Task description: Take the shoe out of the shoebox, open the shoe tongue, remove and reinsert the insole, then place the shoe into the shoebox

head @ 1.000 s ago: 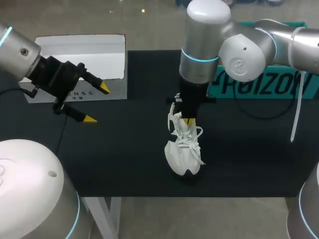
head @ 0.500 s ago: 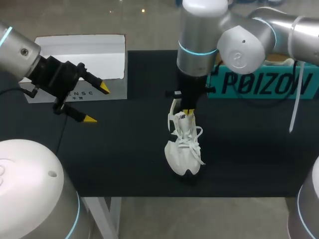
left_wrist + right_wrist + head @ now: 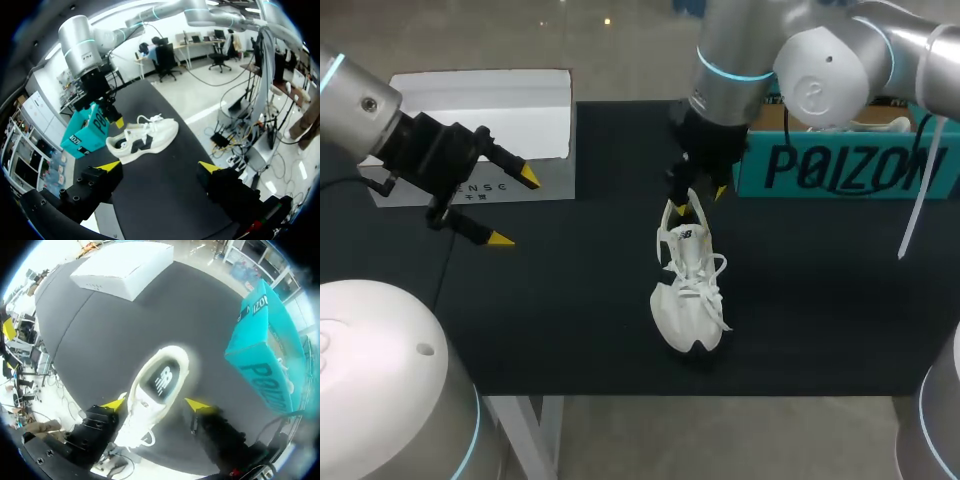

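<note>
At far left, the left claw point(image 3: 513, 208) hangs with its yellow-tipped fingers spread wide and holding nothing, just near of a white box point(image 3: 480, 100) at the far-left edge of the dark counter point(image 3: 570, 300); it has not moved over the past second. At the middle of the counter the white shoe point(image 3: 688, 295) stands on its sole, toe toward the near edge and heel toward the far side, out of the box and in the same spot as before. Over its heel the right claw point(image 3: 698, 198) has lifted off the shoe's opening, where its tips sat close together a second ago, and drawn back toward the far right; its fingers now stand apart and grip nothing. From that arm's wrist, the dark insole shows seated inside the shoe. To the right, the teal shoebox point(image 3: 840, 165) stands open at the far edge. The release suggests the work at the shoe's opening is pausing or done; the shoe has yet to go back in the box.
</note>
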You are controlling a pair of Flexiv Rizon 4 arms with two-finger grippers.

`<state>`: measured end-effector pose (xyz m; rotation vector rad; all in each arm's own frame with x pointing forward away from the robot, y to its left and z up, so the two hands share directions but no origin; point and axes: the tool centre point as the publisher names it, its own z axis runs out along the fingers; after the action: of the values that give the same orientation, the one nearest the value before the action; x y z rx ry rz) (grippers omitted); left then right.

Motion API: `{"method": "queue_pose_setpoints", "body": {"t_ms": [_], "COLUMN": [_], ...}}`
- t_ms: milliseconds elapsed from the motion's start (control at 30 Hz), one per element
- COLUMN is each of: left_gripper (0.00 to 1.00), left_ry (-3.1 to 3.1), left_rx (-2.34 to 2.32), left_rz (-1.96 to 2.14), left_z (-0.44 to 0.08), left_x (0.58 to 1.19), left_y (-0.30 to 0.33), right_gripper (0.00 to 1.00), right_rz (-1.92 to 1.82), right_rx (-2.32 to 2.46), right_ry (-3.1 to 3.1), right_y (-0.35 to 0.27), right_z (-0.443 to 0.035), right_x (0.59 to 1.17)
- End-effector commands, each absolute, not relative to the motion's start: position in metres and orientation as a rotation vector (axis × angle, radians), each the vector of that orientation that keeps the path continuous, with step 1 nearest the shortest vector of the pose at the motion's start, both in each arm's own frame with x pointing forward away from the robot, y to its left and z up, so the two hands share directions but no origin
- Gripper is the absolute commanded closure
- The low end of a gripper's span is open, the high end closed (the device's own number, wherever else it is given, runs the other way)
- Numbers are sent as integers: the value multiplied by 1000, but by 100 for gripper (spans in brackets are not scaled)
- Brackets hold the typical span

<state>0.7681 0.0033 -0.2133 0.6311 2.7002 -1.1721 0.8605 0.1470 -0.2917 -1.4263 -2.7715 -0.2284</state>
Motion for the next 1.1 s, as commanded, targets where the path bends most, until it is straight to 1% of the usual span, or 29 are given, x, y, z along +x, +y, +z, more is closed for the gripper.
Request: {"method": "queue_pose_setpoints", "body": {"t_ms": [33, 267, 300, 333, 400, 433, 500, 533, 600, 667, 733, 1100], "left_gripper": [0, 0, 0, 0, 0, 0, 0, 0, 0, 0, 0, 0], "left_ry": [2703, 2703, 2703, 2703, 2703, 2703, 2703, 2703, 2703, 2703, 2703, 2703], "left_rx": [632, 632, 632, 632, 632, 632, 632, 632, 632, 632, 632, 632], "left_rz": [-1168, -1168, -1168, -1168, -1168, -1168, -1168, -1168, -1168, -1168, -1168, -1168], "left_z": [-213, -213, -213, -213, -213, -213, -213, -213, -213, -213, -213, -213], "left_x": [768, 768, 768, 768, 768, 768, 768, 768, 768, 768, 768, 768], "left_y": [3, 3, 3, 3, 3, 3, 3, 3, 3, 3, 3, 3], "right_gripper": [0, 0, 0, 0, 0, 0, 0, 0, 0, 0, 0, 0], "right_rz": [-263, -263, -212, -66, -112, -37, -50, 8, -57, -154, -119, -119], "right_rx": [-1391, -1391, -1327, -1125, -932, -699, -460, -322, -145, 206, 134, 134], "right_ry": [-2773, -2773, -2832, -2973, -3044, -3122, -3164, -3204, -3191, -3177, -3249, -3249], "right_y": [141, 141, 140, 143, 142, 142, 139, 137, 131, 129, 124, 124], "right_z": [-295, -295, -294, -292, -291, -291, -292, -293, -295, -293, -289, -289], "right_x": [858, 858, 863, 868, 873, 876, 879, 880, 885, 882, 890, 890]}}
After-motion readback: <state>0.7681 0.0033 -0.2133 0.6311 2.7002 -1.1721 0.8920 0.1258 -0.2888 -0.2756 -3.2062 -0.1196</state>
